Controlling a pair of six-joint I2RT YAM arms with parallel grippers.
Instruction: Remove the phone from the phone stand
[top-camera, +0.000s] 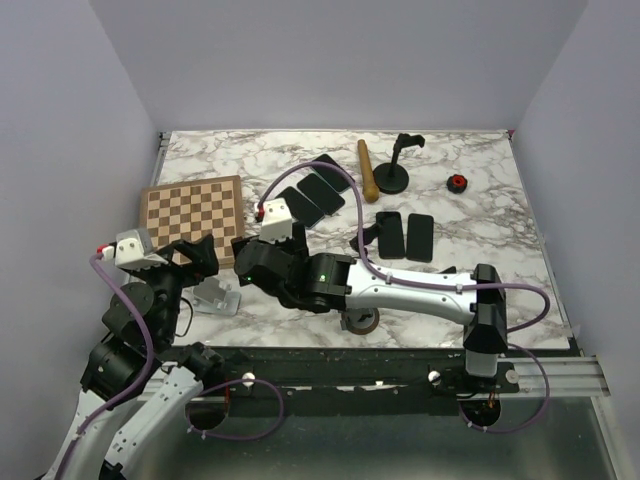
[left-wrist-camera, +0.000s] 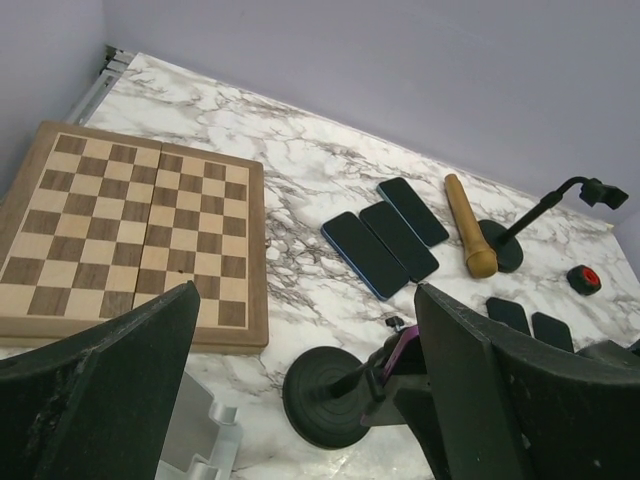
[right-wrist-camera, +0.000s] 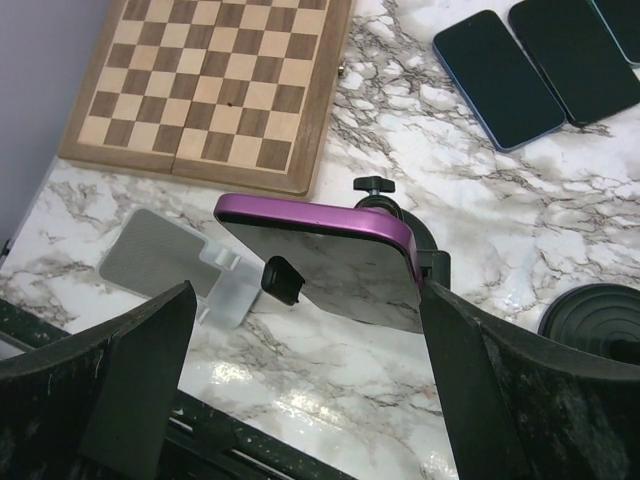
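My right hand (right-wrist-camera: 305, 290) is spread wide. Its two matte black fingers (right-wrist-camera: 130, 390) stand either side of the phone (right-wrist-camera: 350, 265), and I cannot tell whether the right one touches it. The phone sits tilted in the phone stand (right-wrist-camera: 382, 200), close to the near edge of the surface (top-camera: 480, 230) and left of centre, just off the near right corner of the chessboard (top-camera: 190, 208). It is a thin slab with rounded corners in a glossy purple case, and its glassy face mirrors the marble veining. A small black clip laps over one edge, and a ribbed knob shows behind the far edge. From the left wrist I see the stand's round black base (left-wrist-camera: 325, 395), a smooth disc with a stem rising to the purple rim. In the top view my right arm covers the phone.

My left hand (left-wrist-camera: 308, 292) is wide too and holds nothing, over the near left part of the surface. A grey metal stand (right-wrist-camera: 160, 262) with a finely perforated plate lies just left of the phone stand. The chessboard is a wooden square of light and dark checks. Toward the far edge lie three flat dark phones (top-camera: 320, 195) and a rounded wooden stick (top-camera: 367, 170).
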